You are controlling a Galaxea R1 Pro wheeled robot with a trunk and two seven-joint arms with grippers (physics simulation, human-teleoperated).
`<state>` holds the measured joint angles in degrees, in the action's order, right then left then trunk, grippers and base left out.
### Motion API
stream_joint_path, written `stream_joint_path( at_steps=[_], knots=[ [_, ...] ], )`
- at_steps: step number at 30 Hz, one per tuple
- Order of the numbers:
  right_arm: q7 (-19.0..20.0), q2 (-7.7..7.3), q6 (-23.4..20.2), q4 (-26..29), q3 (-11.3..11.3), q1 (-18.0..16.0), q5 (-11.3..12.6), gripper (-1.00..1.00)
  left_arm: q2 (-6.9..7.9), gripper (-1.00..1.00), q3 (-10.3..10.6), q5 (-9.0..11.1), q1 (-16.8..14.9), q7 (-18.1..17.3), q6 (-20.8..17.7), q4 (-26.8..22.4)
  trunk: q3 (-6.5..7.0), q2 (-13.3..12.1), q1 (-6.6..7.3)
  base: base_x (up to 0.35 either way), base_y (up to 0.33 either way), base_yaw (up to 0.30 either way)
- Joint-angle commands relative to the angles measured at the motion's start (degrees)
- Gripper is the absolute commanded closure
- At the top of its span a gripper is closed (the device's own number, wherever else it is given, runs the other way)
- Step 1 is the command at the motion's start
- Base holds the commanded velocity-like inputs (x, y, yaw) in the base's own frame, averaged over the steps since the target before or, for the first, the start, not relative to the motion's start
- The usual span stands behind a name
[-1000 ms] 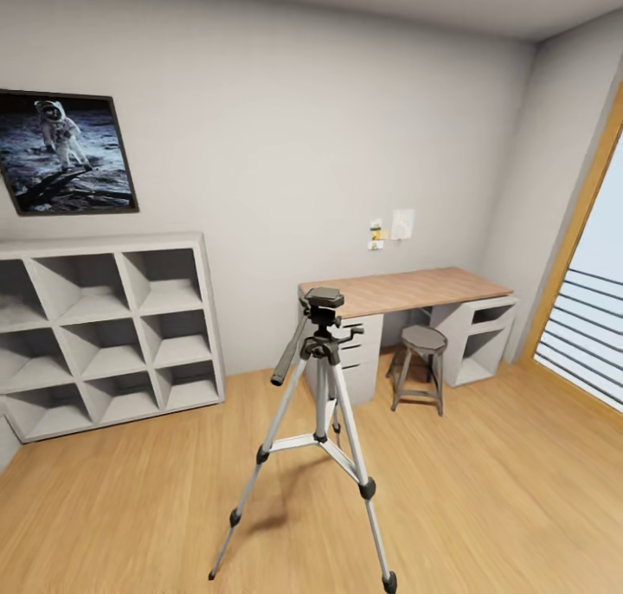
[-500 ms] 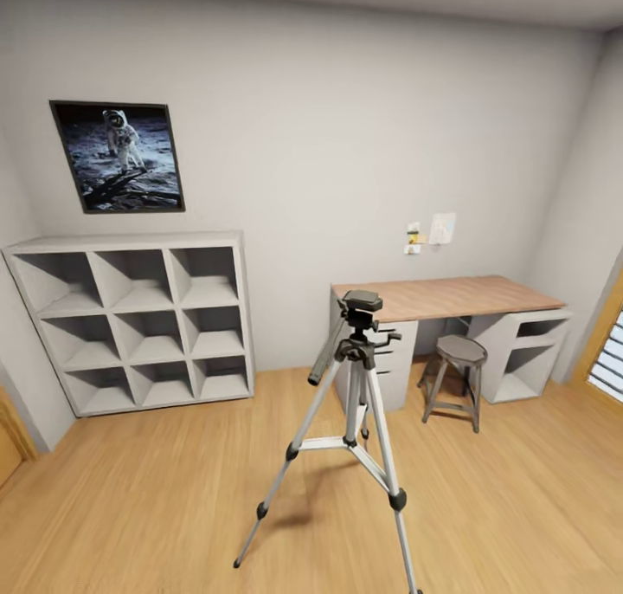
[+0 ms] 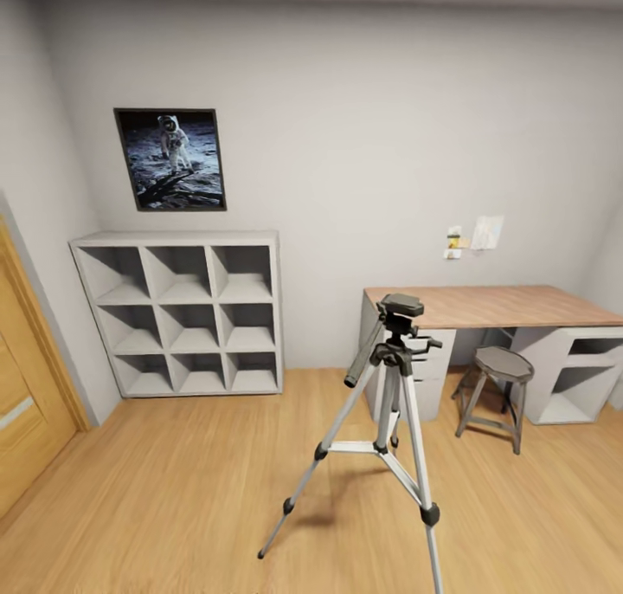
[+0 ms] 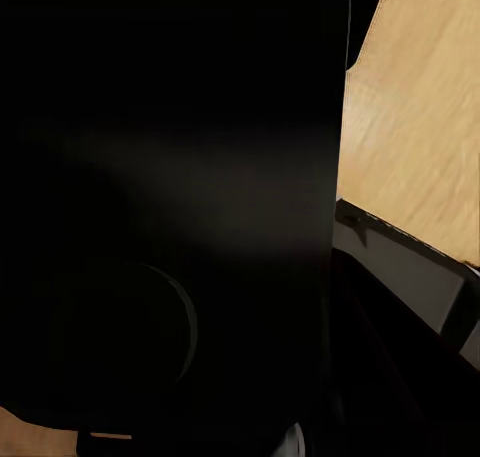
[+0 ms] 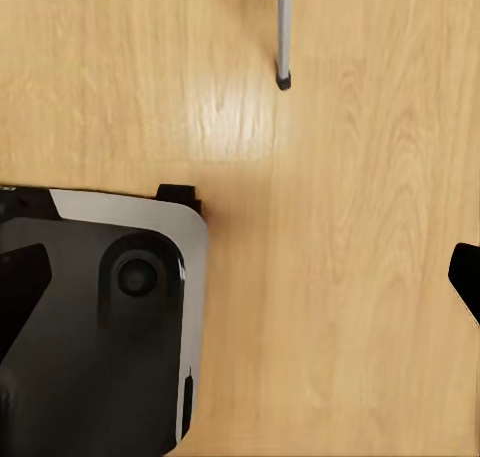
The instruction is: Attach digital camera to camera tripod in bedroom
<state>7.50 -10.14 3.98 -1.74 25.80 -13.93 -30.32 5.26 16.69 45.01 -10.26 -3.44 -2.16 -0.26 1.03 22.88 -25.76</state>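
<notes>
The camera tripod (image 3: 385,412) stands upright on the wood floor (image 3: 173,499) ahead of the robot and somewhat toward its right side, legs spread, its long axis vertical. Its black head (image 3: 401,304) is bare and level, with the pan handle (image 3: 363,360) slanting down toward the robot's left. Since the stand lies right of centre, the right arm looks the nearer one for reaching the head, though that is a judgement.

The digital camera is not identifiable. The left wrist view is almost wholly dark; something black sits close against the lens, possibly the camera, but the picture is too dim to say. Whether either gripper is spread or pressed together cannot be told.

Behind the tripod are a desk (image 3: 510,306) with a stool (image 3: 499,384) beneath it, a cube shelf (image 3: 186,313) off to the left, a framed astronaut picture (image 3: 171,159) above it, and a wooden door (image 3: 26,403) at the far left.

The right wrist view looks straight down on the floor, showing one silver tripod leg and its black foot (image 5: 284,77) and the robot's own dark base (image 5: 95,327), details the head view leaves out.
</notes>
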Motion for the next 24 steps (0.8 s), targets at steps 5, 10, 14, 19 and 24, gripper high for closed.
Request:
stream_joint_path(
  at_steps=[5,10,14,19,24],
  knots=[
    [0.1,-0.05,0.3,-0.2,0.5,0.0,-0.4,-1.00,0.01,1.00,0.4,0.5,0.0,-0.2,-0.2,0.0,-0.02,0.0,-0.02,0.000,0.000,0.267],
    [0.1,-0.05,0.3,-0.2,0.5,0.0,-0.4,-1.00,0.01,1.00,0.4,0.5,0.0,-0.2,-0.2,0.1,-0.02,0.0,-0.02,0.000,0.000,0.267],
    [0.1,-0.05,0.2,-0.2,0.5,0.0,-0.4,-1.00,0.01,1.00,0.4,0.5,0.0,-0.2,-0.2,0.1,-0.02,0.0,-0.02,0.000,0.000,0.268],
    [0.1,-0.05,0.2,-0.2,0.5,0.0,-0.4,-1.00,0.01,1.00,0.4,0.5,0.0,-0.2,-0.2,0.1,-0.02,0.0,-0.02,0.000,0.000,0.268],
    [0.1,-0.05,0.2,-0.2,0.5,0.0,-0.4,-1.00,0.01,1.00,0.4,0.5,0.0,-0.2,-0.2,0.0,-0.02,0.0,-0.02,0.000,0.000,0.268]
  ],
)
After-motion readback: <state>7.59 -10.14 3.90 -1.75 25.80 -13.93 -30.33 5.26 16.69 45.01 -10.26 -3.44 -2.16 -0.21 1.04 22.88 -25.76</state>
